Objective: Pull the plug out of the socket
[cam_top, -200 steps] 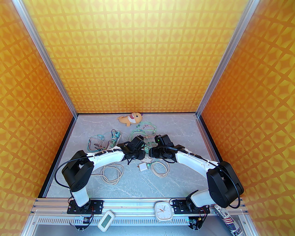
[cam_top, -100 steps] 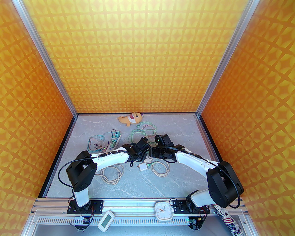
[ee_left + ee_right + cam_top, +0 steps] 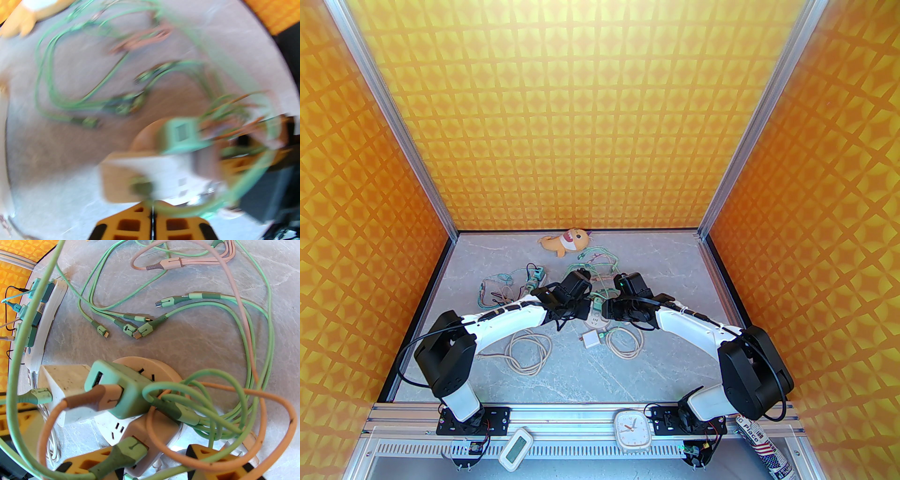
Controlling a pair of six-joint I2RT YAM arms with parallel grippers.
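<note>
While the left gripper (image 3: pixel 152 208), lower centre, is pinched fully closed, the right gripper (image 3: pixel 150 448) is open above the white plastic charger block (image 3: pixel 164 429) on the round white socket (image 3: pixel 145 366).

Left arm (image 3: pixel 506 321) and right arm (image 3: pixel 689 328): curved white link shells, bulky black joint housings, a black cable (image 3: pixel 401 363) looped outside each shoulder. Black base plates (image 3: pixel 499 417), screwed down. Green indicator lamp (image 3: pixel 622 282) lit on right wrist. Fingers (image 3: pixel 77 460) yellow-orange, pocketed, black-tipped.
</note>
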